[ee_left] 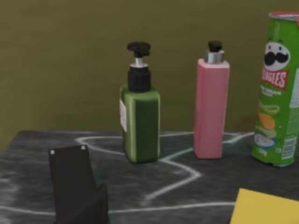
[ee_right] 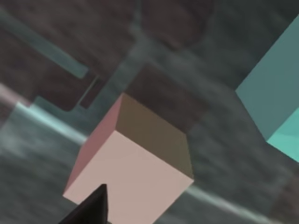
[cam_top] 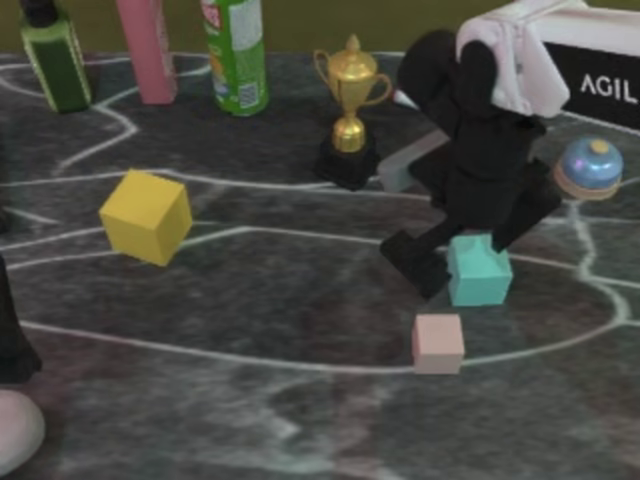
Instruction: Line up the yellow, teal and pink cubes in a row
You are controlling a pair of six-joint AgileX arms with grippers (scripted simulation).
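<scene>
The right end effector [cam_top: 462, 262] straddles the teal cube [cam_top: 480, 272] with its fingers spread open, one dark finger on each side; whether they touch it cannot be told. The pink cube [cam_top: 438, 343] lies just beside the teal cube on the near side, and the yellow cube [cam_top: 146, 216] sits well apart to the teal cube's left, nearer the parked left end effector [ee_left: 77, 186], whose finger state cannot be told. Count: one cube of each colour, three on the tabletop [cam_top: 300, 400].
</scene>
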